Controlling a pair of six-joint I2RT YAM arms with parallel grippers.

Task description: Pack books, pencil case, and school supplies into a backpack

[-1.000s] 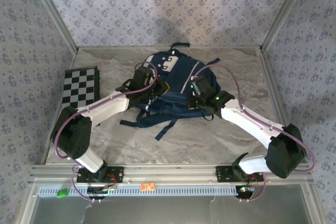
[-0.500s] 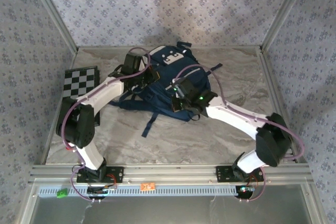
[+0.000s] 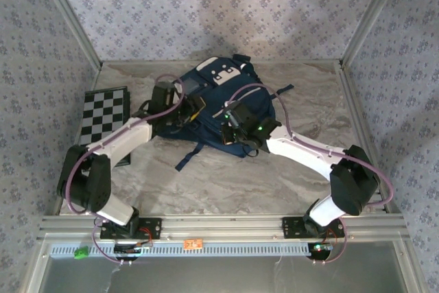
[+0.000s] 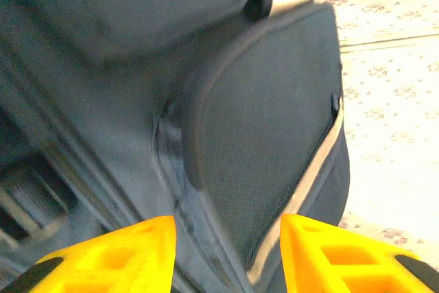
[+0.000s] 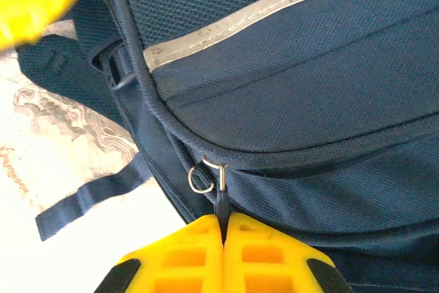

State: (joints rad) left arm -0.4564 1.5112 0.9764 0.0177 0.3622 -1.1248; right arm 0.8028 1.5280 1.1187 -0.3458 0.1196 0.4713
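1. Worktop (image 3: pixel 226 183): marbled surface, nearest the arm bases.
2. Right tool (image 5: pixel 223 219): fingers pressed together, pinching the dark zip pull (image 5: pixel 221 198) on the near side of the backpack (image 5: pixel 309 94).
3. Left tool (image 4: pixel 228 228): fingers spread, facing the backpack's left side panel.
4. Board (image 3: pixel 103 114): checkered, flat at the worktop's left edge, apart from the backpack.
5. Backpack: navy, lying mid-worktop toward the far wall, one strap (image 3: pixel 188 159) trailing nearward.
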